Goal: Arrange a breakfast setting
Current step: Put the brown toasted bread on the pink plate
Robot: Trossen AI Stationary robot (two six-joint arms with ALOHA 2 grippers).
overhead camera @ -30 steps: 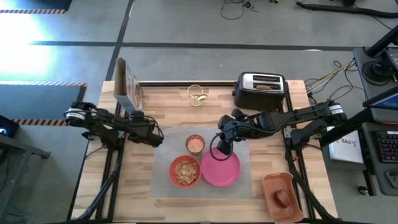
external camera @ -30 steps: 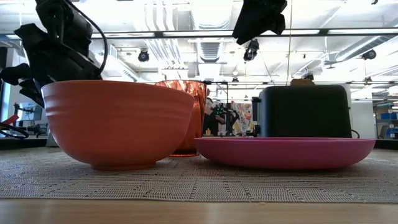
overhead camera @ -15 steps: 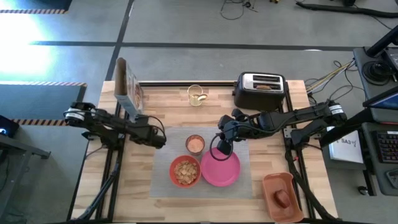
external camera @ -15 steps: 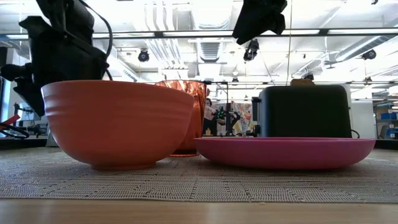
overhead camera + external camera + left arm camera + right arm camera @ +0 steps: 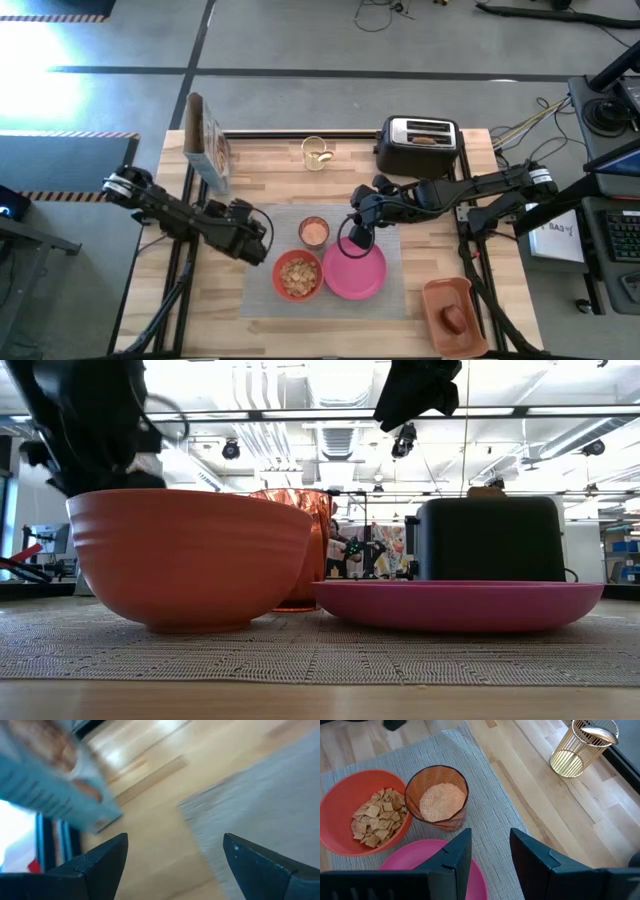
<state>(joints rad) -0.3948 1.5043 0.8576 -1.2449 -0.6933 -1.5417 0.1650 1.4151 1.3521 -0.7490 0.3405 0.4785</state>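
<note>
A grey mat (image 5: pixel 400 262) lies on the wooden table. On it stand a red-orange bowl (image 5: pixel 298 276) of cereal squares, a clear cup (image 5: pixel 438 798) with pale orange contents and a pink plate (image 5: pixel 355 272). My left gripper (image 5: pixel 175 850) hangs open over the bare wood just off the mat's left edge, with nothing between its fingers. My right gripper (image 5: pixel 490 837) hovers open above the plate's far rim, also with nothing between its fingers. A toast slice (image 5: pixel 425 140) sticks out of the toaster (image 5: pixel 420 146). The red apple (image 5: pixel 455 318) lies in the orange tray (image 5: pixel 448 312). The gold spoon (image 5: pixel 598 734) rests in a wire holder (image 5: pixel 316 153).
A cereal box (image 5: pixel 206 142) stands upright at the far left of the table, behind my left arm. The toaster is at the far right, the wire holder at the far middle, and the tray at the near right corner. Bare wood lies left of the mat.
My left gripper has swung away from the cereal box toward the table's near edge and a little right, ending beside the mat's left edge near the bowl, and has turned as it went. My right arm, the bowl, the cup and the plate have kept still.
</note>
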